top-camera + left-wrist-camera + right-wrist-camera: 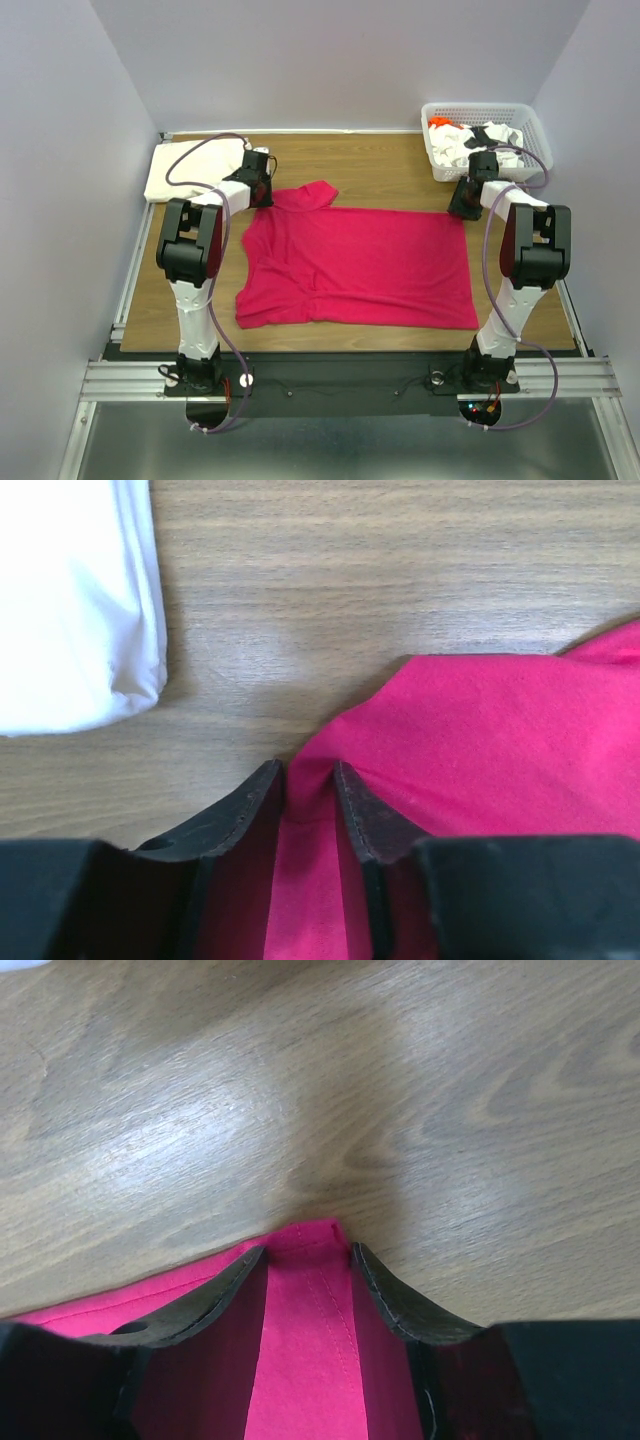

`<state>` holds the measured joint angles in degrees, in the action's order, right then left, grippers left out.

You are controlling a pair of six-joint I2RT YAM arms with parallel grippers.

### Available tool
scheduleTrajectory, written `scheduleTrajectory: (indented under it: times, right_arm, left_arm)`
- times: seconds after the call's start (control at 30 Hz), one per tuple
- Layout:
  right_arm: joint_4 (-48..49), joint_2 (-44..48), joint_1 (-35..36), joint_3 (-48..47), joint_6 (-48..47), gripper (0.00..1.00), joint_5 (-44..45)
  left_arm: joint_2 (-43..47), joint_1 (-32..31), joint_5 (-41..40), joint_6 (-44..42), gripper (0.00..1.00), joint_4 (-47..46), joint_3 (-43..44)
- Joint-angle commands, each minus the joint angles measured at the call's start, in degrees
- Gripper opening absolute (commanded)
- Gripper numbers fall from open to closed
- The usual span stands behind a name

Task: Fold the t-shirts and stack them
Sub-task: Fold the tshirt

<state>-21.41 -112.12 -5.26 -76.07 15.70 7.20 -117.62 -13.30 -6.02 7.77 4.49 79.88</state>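
Note:
A magenta-red t-shirt point(360, 265) lies spread flat across the middle of the table. My left gripper point(268, 195) is at its far left shoulder, beside the sleeve. In the left wrist view the jaws point(310, 775) stand narrow with the red cloth point(480, 730) gathered in a ridge between them. My right gripper point(458, 212) is at the shirt's far right corner. Its fingers point(305, 1250) straddle the hemmed corner point(300, 1360), which lies flat between them without being pinched. A folded cream-white t-shirt point(190, 170) point(70, 600) rests at the far left.
A white lattice basket point(540, 130) at the far right corner holds crumpled white, black-print and orange shirts point(470, 140). Bare wood shows beyond both grippers. Grey walls close in the table on three sides.

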Motion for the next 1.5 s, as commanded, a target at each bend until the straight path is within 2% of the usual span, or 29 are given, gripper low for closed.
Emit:
scheduleTrajectory:
  times: [0.0,0.27,0.4,0.43,0.47,0.53,0.57,0.63,0.67,0.87,1.47]
  right_arm:
    - [1.6,0.7,-0.4,-2.5,-1.4,0.45,-0.8]
    - [1.3,-1.8,-0.4,-1.7,-2.0,0.44,-2.1]
    - [1.2,-3.0,-0.4,-0.6,-2.8,0.38,-2.2]
    - [1.2,-3.4,-0.4,-0.6,-3.0,0.34,-2.3]
    - [1.1,-3.5,-0.4,-0.5,-3.6,0.33,-2.2]
    - [0.9,-4.1,-0.4,-0.6,-4.1,0.25,-2.2]
    - [0.8,-4.2,-0.4,-0.8,-4.5,0.17,-1.9]
    - [0.7,-4.3,-0.5,-1.4,-4.5,0.11,-1.7]
    - [0.6,-4.2,-0.4,-1.6,-4.6,0.08,-1.8]
    - [-0.1,-1.9,-0.4,-3.7,-5.2,0.01,-1.8]
    - [-1.1,6.7,-0.5,-2.9,-3.7,0.01,-0.4]
  left_arm:
    - [-1.6,-0.5,-0.3,-1.7,0.35,3.3,0.5]
    - [-1.4,-0.8,-1.3,-2.0,0.22,3.4,0.1]
    - [-1.4,-0.8,-0.9,-2.5,0.16,3.4,0.1]
    - [-1.4,-0.8,-0.9,-2.8,0.10,3.3,0.0]
    - [-1.5,-0.8,-1.1,-3.0,0.09,3.4,0.2]
    - [-1.4,-0.8,-1.8,-3.5,0.07,3.4,0.2]
    - [-1.4,-0.8,-2.2,-3.8,0.03,3.5,0.1]
    - [-1.2,-0.7,-2.9,-4.3,0.01,3.6,0.2]
    - [-0.9,-0.7,-2.9,-4.4,0.01,3.6,0.2]
    - [2.0,-0.7,-4.1,-4.7,0.00,3.7,0.5]
    - [12.7,-0.7,-4.2,-3.6,0.00,5.4,-1.7]
